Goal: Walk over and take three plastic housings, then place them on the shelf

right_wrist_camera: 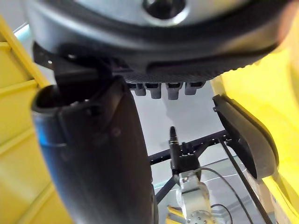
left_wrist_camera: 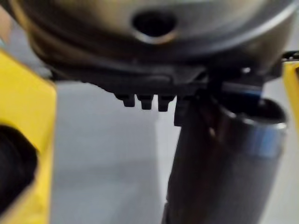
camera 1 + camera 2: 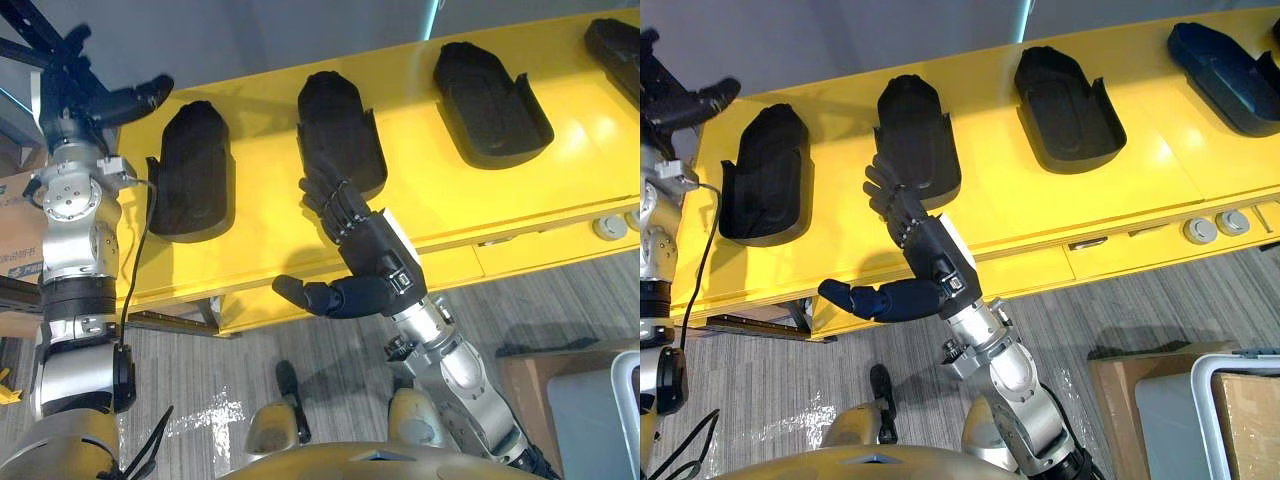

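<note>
Several black plastic housings lie in a row on the yellow table [image 3: 270, 240]: one at the left [image 3: 190, 170], a second [image 3: 340, 130], a third [image 3: 490, 105] and one at the far right [image 3: 615, 50]. My right hand [image 3: 365, 250] hovers open over the table's front part, its fingers [image 3: 325, 200] straight and reaching the near end of the second housing, thumb [image 3: 300, 293] spread out past the front edge. It holds nothing. My left hand [image 3: 110, 100] is raised at the table's left end, beside the leftmost housing, fingers straight and empty. In the right wrist view a housing [image 1: 247, 140] shows past the thumb [image 1: 93, 154].
A black metal frame [image 3: 40, 40] stands behind the left hand. Two round grey knobs [image 3: 1215, 225] sit on the table's front face. A cardboard box in a white-rimmed bin [image 3: 1240, 420] stands on the grey floor at the lower right, another box [image 3: 15, 230] at the left.
</note>
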You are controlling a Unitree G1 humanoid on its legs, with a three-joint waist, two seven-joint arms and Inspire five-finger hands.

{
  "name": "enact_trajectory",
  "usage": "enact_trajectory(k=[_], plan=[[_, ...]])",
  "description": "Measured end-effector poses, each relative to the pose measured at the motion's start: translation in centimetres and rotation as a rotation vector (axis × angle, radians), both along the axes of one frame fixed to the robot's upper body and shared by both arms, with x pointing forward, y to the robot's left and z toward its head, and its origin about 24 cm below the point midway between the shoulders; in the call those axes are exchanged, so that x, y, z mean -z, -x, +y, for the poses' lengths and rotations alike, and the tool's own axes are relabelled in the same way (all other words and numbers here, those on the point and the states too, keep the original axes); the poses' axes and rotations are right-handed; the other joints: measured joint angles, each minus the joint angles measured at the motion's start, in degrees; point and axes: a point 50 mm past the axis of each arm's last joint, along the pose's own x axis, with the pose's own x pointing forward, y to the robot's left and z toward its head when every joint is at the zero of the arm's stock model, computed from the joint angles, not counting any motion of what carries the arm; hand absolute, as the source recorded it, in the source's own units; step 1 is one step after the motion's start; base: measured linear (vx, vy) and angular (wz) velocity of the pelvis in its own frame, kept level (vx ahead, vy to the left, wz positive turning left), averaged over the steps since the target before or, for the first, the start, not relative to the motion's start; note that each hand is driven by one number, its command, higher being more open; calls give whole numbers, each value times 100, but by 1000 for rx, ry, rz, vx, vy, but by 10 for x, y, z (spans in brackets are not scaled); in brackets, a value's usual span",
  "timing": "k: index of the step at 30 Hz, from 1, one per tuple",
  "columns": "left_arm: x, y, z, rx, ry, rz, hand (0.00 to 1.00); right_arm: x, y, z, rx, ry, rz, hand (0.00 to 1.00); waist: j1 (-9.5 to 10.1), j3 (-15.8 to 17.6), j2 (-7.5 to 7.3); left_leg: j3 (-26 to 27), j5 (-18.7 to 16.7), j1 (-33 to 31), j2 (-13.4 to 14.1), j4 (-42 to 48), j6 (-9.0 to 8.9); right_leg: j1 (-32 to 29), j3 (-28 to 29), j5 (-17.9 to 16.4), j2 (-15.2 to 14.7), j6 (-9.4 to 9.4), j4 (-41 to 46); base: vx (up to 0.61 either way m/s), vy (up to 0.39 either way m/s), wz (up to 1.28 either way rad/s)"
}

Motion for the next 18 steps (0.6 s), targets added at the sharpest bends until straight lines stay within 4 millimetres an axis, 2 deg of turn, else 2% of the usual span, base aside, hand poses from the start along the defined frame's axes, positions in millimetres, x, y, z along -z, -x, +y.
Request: enact_trajectory(k=[2,3,4,5,7,9,11,12,13,15,18], plan=[[-22,21,-28,204,2,-178,100,0,1,-1,-12,10,-9,100,-24,-61,-66,22,6,128,-35,-86,1,119,2,3,-17,6,-77,43,27,-4],[-32,40,-50,323,-20,-281,100,0,2,-3,-13,13,-17,100,-27,-135,-95,56,4,223,-53,-122,0,207,4,8,-32,15,-132,71,30,-6],[-33,57,-70,418,-41,-342,100,0,3,-5,-5,21,-23,100,-27,-304,-89,74,4,303,-55,-192,-1,290,-5,17,-35,29,-222,101,25,-6],[-30,68,-79,462,-45,-377,100,-1,3,-6,-5,26,-31,100,-27,-406,-85,100,2,395,-47,-232,-3,387,-18,18,-37,32,-282,74,11,-3],[-15,83,-87,495,-18,-397,100,-2,5,-8,-32,36,-53,100,-14,-627,-30,103,-11,539,-41,-302,-20,581,-116,18,-24,34,-386,63,-10,8],[5,91,-87,463,4,-361,100,-5,6,-11,-66,61,-86,100,17,-813,12,25,-37,594,-39,-299,-51,736,-223,16,-3,37,-476,32,-19,23],[36,99,-83,376,9,-270,100,-5,8,-13,-125,113,-114,100,49,-986,8,-127,-47,606,-32,-299,-59,917,-394,15,16,39,-587,-30,-36,38],[59,110,-78,218,-58,-207,100,-1,10,-14,-186,159,-116,100,156,-1071,-50,-240,-33,591,-14,-327,-45,955,-498,16,48,37,-609,-59,-41,43],[68,119,-73,132,-95,-195,100,6,10,-13,-229,192,-92,100,211,-1131,-143,-340,20,524,-1,-329,-41,978,-590,19,72,37,-659,-55,-35,43],[70,127,-68,70,-113,-220,100,20,7,-14,-247,217,-33,100,281,-1189,-260,-494,77,445,0,-331,-72,985,-723,27,94,32,-722,-54,-23,38],[71,140,-63,-5,-101,-286,100,42,1,-17,-252,252,76,100,392,-1211,-350,-627,118,390,-25,-333,-58,1031,-825,46,94,17,-784,-24,-1,23]])
